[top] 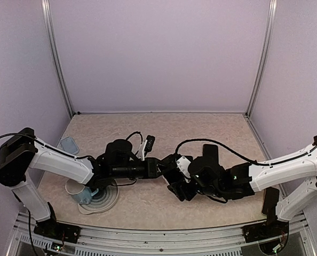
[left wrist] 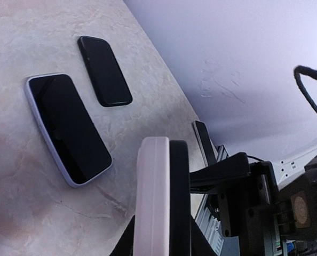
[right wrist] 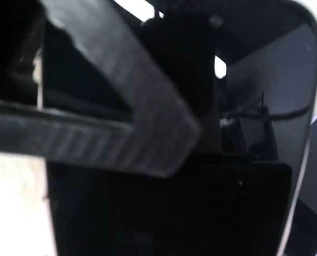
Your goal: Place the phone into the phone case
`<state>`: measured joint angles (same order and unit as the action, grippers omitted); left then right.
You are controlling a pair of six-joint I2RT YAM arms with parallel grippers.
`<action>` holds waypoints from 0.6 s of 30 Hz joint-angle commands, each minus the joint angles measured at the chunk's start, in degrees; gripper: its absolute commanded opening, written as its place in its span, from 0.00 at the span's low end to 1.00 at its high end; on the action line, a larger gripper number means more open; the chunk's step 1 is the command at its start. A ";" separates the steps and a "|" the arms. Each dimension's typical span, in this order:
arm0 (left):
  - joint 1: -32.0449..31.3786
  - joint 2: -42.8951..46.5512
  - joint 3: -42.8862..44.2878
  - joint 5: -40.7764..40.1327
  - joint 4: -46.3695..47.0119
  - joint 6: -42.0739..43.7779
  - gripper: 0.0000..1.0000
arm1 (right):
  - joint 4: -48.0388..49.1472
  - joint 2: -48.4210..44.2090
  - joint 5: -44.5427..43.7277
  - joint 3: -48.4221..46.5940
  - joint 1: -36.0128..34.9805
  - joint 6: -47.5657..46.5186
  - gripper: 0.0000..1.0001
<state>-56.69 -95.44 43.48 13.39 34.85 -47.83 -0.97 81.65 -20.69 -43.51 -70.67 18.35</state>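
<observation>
Tabletop (top: 201,128) in beige marble, lilac walls (top: 158,53), left pincer (top: 166,169) and right pincer (top: 180,189) close together mid-table, grip unreadable.

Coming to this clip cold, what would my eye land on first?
The left gripper and right gripper meet nose to nose at mid-table. In the left wrist view a white-and-black slab rises edge-on in the foreground, and beyond it a pale-rimmed phone and a black phone lie flat on the table. The right wrist view is nearly filled by a dark, blurred glossy surface.
</observation>
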 commanded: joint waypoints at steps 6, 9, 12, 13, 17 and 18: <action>-1.15 -1.59 0.80 -1.36 -2.87 7.48 0.03 | 8.86 -2.65 3.04 3.53 1.41 -3.09 0.53; -1.85 -0.37 0.57 -3.71 -6.13 13.24 0.00 | 8.34 -4.33 7.86 4.52 2.76 -3.43 0.93; -2.69 1.01 -0.02 -5.79 -9.33 19.67 0.00 | 10.38 -9.70 14.22 6.96 4.51 -7.41 0.99; -2.93 1.50 -0.58 -6.01 -9.51 21.64 0.00 | 12.06 -11.83 16.96 8.62 5.42 -9.06 0.99; -3.54 4.35 -3.77 -4.50 -7.65 28.67 0.00 | 17.37 -18.30 33.32 13.84 10.83 -12.75 0.99; -3.67 4.79 -4.36 -3.48 -7.39 30.33 0.00 | 17.31 -19.13 35.09 13.89 11.90 -13.49 0.99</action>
<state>-59.53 -94.63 41.67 8.62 27.05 -28.40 10.87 66.13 -0.95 -32.25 -62.61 9.82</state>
